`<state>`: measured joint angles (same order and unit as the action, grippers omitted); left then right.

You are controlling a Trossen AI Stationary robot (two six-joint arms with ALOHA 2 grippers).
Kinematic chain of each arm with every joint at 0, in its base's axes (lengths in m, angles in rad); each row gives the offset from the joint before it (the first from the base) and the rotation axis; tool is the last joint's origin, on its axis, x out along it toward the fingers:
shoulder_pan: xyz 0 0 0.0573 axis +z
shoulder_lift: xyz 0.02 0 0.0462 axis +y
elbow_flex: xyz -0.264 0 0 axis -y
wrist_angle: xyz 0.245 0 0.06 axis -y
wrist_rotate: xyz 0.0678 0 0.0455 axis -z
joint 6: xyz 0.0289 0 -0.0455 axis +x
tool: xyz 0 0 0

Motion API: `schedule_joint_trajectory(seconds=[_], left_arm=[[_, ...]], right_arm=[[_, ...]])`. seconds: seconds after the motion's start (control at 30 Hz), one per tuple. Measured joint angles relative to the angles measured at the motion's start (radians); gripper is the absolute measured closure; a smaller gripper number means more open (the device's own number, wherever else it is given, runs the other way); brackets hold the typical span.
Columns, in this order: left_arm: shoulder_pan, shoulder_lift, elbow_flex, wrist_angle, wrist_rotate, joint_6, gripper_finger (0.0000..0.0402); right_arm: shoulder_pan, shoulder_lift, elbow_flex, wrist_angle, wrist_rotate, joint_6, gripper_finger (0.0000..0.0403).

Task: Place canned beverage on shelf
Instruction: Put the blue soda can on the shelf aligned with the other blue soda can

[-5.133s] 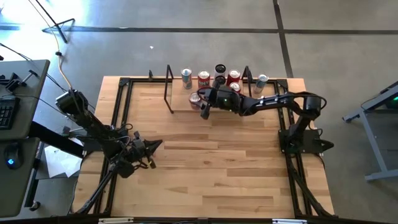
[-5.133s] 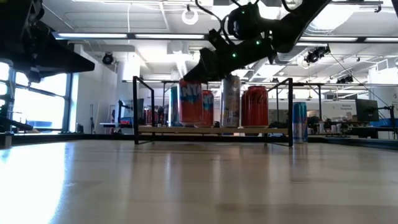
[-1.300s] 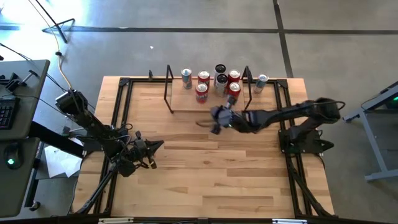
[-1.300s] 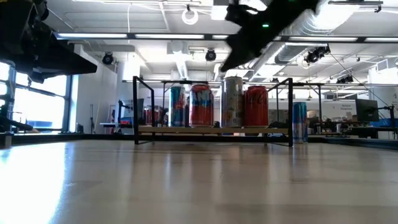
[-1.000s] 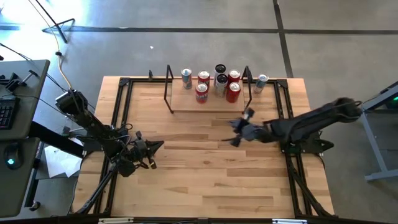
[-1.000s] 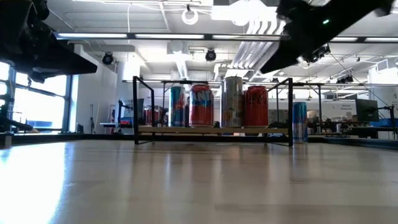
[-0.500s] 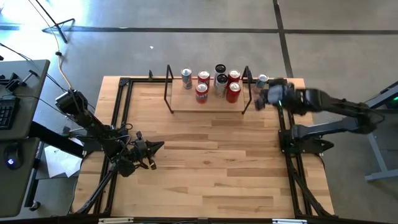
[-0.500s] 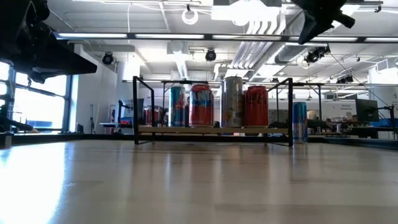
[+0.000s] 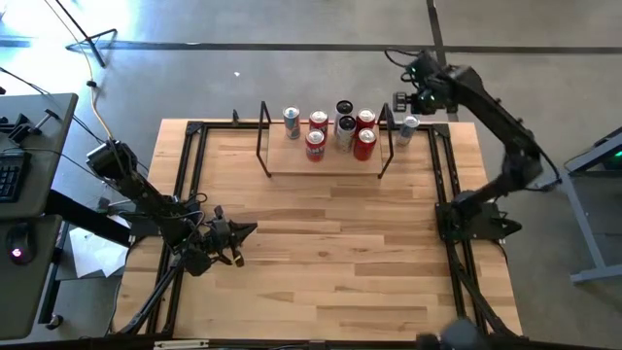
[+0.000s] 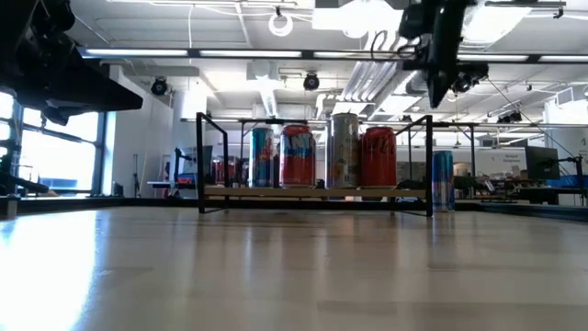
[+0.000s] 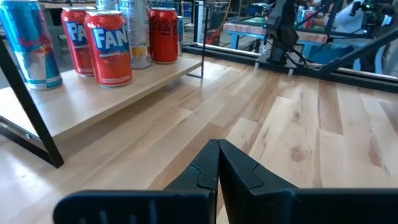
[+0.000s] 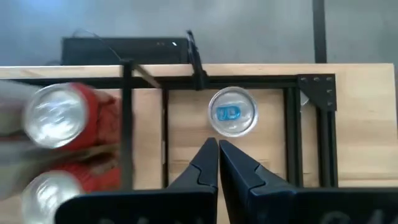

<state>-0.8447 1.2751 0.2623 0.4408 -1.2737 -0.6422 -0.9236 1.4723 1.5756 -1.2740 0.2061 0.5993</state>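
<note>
Nearest the front edge of the tabletop (image 9: 321,253), the left end effector (image 9: 236,233) rests low, its fingers pressed together and empty, well apart from everything that matters; it poses little risk unless it stirs.

Farther back stands the shelf (image 9: 292,165), its plank already carrying seven cans between the black rod frames, a red can (image 9: 364,144) standing closest to the right-hand frame. There is little free room at that end, so a new can brought in there could knock a neighbour or catch on the rods.

At the far right corner, just outside the shelf's right frame, the blue-topped can (image 9: 408,127) stands upright on the tabletop, not yet on the shelf. The right end effector (image 9: 403,102) hangs high above it, looking straight down, fingers pressed together and holding nothing; in the wrist view the can (image 12: 232,112) lies just ahead of the fingertips.

The main hazard is the descent: with the fingers unspread, they would strike the lid and tip the can. The can also sits near the shelf frame and the tabletop's black edge rail (image 9: 439,156), so a widened finger could foul either, and a slightly off-centre grasp could shove the can over.
</note>
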Motion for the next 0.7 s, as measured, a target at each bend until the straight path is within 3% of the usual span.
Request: schedule_joint_trajectory(seconds=[0.3,0.7], left_arm=[[0.001,-0.036,0.000,0.020,0.049,0.000,0.0401],[0.002,-0.205,0.000,0.029,0.072,0.154,0.0401]], right_arm=[[-0.114,0.218,0.135,-0.033,-0.088,-0.083,0.0384],[-0.212,0.341,0.155,-0.153,-0.181,-0.134,0.0200]])
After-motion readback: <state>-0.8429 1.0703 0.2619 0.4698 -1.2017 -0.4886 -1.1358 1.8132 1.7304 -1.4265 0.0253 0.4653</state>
